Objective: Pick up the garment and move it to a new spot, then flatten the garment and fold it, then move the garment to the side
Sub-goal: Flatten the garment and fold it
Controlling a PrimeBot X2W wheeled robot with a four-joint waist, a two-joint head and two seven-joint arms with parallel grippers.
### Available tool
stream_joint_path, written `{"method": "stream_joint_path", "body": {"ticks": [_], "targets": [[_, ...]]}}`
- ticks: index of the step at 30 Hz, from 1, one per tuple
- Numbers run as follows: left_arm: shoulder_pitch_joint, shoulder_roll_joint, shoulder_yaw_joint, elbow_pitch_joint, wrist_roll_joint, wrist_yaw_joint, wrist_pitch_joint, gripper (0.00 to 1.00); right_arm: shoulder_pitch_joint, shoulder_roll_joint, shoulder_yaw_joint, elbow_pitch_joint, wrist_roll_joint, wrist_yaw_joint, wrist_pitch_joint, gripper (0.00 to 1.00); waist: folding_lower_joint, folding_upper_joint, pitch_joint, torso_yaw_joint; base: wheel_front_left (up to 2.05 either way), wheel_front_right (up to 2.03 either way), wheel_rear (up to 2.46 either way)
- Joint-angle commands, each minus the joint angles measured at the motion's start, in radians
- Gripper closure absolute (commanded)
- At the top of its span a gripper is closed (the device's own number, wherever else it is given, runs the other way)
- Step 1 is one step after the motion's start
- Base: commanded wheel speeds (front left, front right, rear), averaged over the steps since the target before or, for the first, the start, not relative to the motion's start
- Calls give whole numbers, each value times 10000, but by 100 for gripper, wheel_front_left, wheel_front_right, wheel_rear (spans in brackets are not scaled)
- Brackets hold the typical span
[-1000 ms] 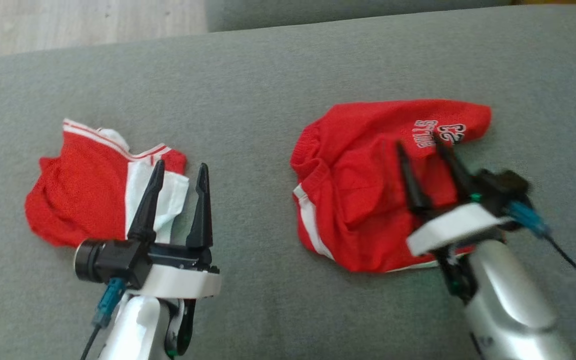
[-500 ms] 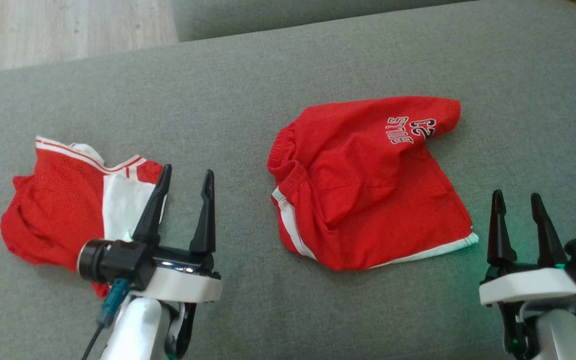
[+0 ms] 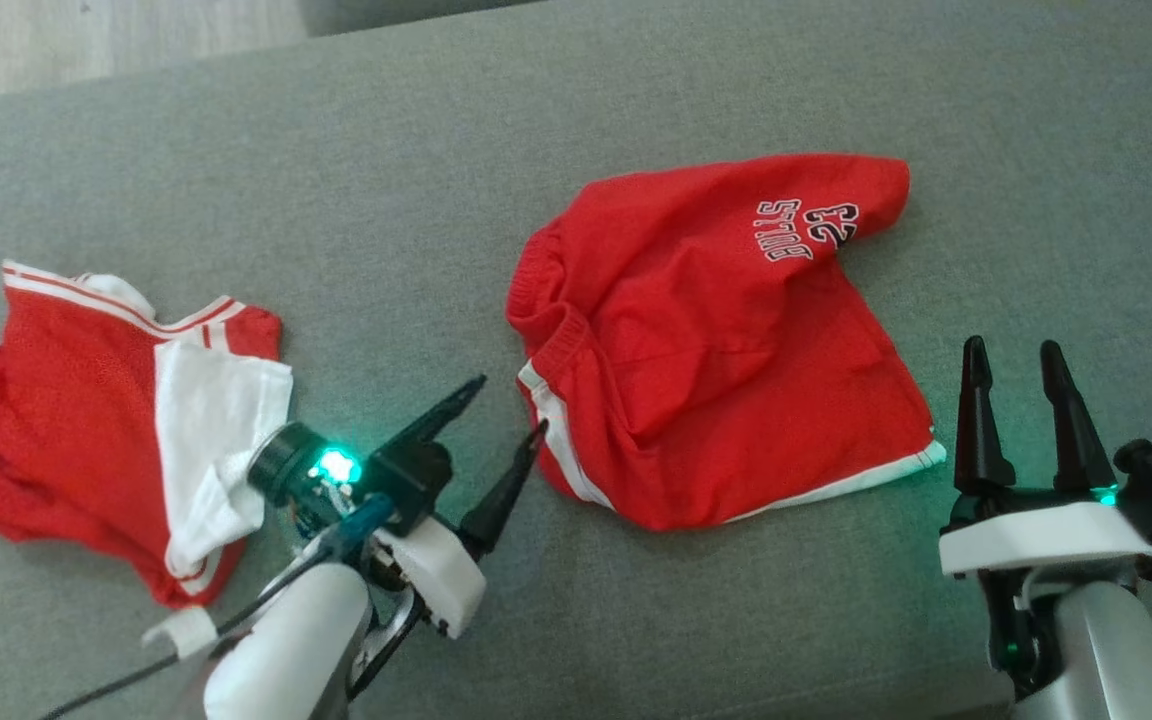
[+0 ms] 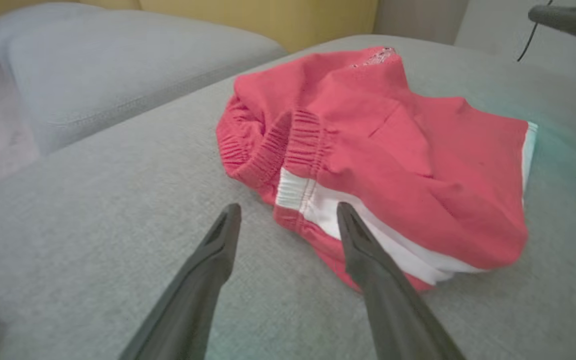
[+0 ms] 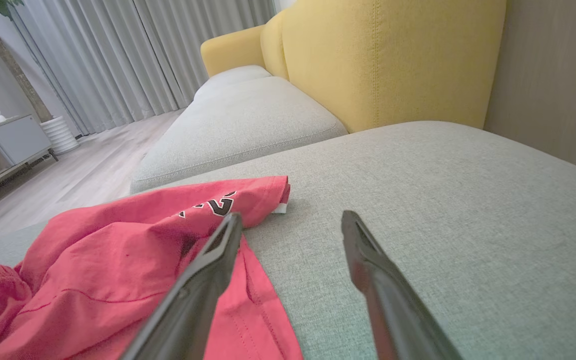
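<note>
You are looking at two garments lying on one grey cushion (image 3: 436,180). The shorts (image 3: 706,340) are sitting near the middle, and the jersey (image 3: 86,420) is lying well apart from them at the far left. The shorts are lying crumpled. Their elastic waistband is facing left, a white stripe is running down that side, and white trim is edging the near hem. The "BULLS 23" print is showing sideways on the upper right part. The jersey is bunched up, with one white panel showing among the red.

Your two hands are both hanging released, each with its two dark fingers spread and nothing between them. The left hand (image 3: 508,405) is tilting toward the shorts. One fingertip is sitting just beside the white stripe below the waistband, and you cannot tell whether it is touching. In the left wrist view that finger is crossing the stripe, and the other is over bare cushion. The right hand (image 3: 1014,350) is standing just right of the hem's corner and apart from the cloth, fingers pointing up the head view. One yellow backrest (image 5: 383,60) is rising behind the cushion.
</note>
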Motion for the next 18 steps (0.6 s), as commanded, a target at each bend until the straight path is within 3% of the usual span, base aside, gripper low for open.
{"method": "stream_joint_path", "body": {"ticks": [1,7,18], "targets": [[-683,427,-154,-214,-354,-18,115,0,-321,-56,259,-266,81,-7,-108,0,-1,0,109,-78,0,0,0],[-1570,1153,-1262,-18,-1585,-21,323,0,-509,-55,290,-210,163,-7,-108,0,-1,0,287,-300,0,0,0],[-2470,1686,-2486,219,-2626,-22,516,0,-579,-55,341,-140,362,-7,-108,0,-1,0,465,-561,0,0,0]]}}
